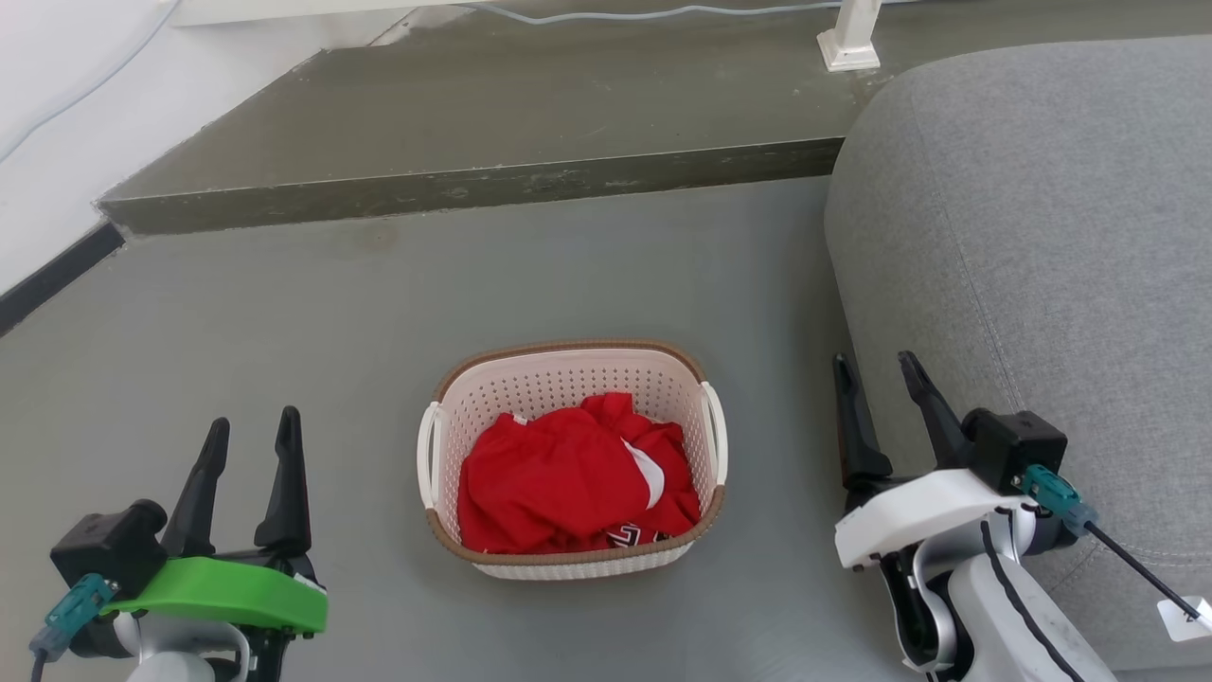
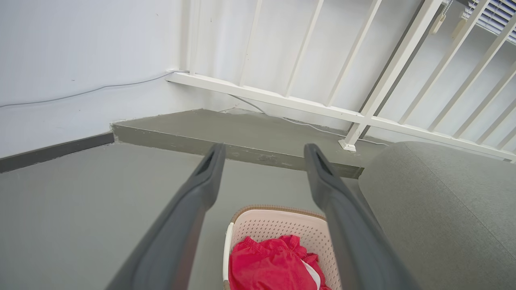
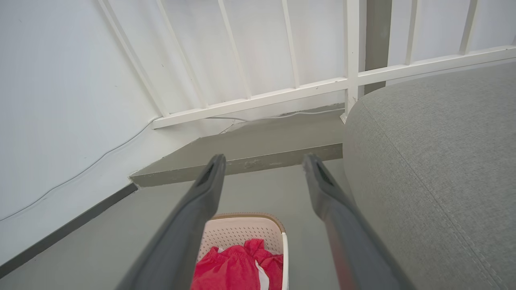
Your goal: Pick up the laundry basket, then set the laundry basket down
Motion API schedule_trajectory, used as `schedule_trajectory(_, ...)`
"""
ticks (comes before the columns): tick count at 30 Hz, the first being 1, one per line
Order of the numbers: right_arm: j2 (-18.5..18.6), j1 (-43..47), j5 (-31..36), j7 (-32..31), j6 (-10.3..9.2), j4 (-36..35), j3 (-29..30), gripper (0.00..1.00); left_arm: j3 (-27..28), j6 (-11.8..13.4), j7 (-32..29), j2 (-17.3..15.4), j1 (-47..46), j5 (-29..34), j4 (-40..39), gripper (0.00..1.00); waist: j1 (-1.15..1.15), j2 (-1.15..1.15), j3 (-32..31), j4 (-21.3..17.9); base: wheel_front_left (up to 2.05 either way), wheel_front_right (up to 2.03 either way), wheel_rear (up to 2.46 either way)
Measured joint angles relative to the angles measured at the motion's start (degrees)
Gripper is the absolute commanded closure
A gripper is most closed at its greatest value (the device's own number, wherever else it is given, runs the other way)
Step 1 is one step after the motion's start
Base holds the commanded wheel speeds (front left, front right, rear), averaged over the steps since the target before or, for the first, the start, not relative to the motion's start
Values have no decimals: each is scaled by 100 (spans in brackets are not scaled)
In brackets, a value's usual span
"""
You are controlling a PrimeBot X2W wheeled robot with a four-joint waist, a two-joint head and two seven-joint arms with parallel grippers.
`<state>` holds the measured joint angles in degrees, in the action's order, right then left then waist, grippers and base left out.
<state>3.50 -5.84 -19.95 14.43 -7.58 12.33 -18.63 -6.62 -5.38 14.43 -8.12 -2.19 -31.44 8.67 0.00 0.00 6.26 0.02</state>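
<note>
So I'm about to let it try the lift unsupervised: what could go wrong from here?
1. Both the left gripper and right gripper are open and apart from the laundry basket; its side handles are thin loops, easy to miss.
2. An uneven lift could tilt it and spill the red garment piled inside.
3. The right gripper sits close beside the grey sofa and might brush it.

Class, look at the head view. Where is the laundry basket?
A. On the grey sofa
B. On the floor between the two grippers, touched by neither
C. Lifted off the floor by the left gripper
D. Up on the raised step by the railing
B: the laundry basket sits on the grey floor, with the left gripper and the right gripper open on either side, both apart from it.
</note>
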Motion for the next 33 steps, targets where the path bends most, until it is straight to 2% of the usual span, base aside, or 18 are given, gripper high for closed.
schedule_trajectory(19,-25,57,135,0,87,-5,71,0,149,-116,0,132,72,141,-19,0,0,0,14,-22,0,0,0)
schedule_trajectory(20,-26,57,137,0,99,-10,73,100,162,-116,0,144,72,140,-48,100,0,0,17,-24,0,0,0)
schedule_trajectory(25,-29,239,132,-3,99,252,48,100,76,-114,-29,278,137,137,242,100,0,0,18,-25,0,0,0)
schedule_trajectory(33,-30,402,-243,-3,178,137,55,100,93,-114,-129,309,158,-261,258,100,0,0,-20,-27,0,0,0)
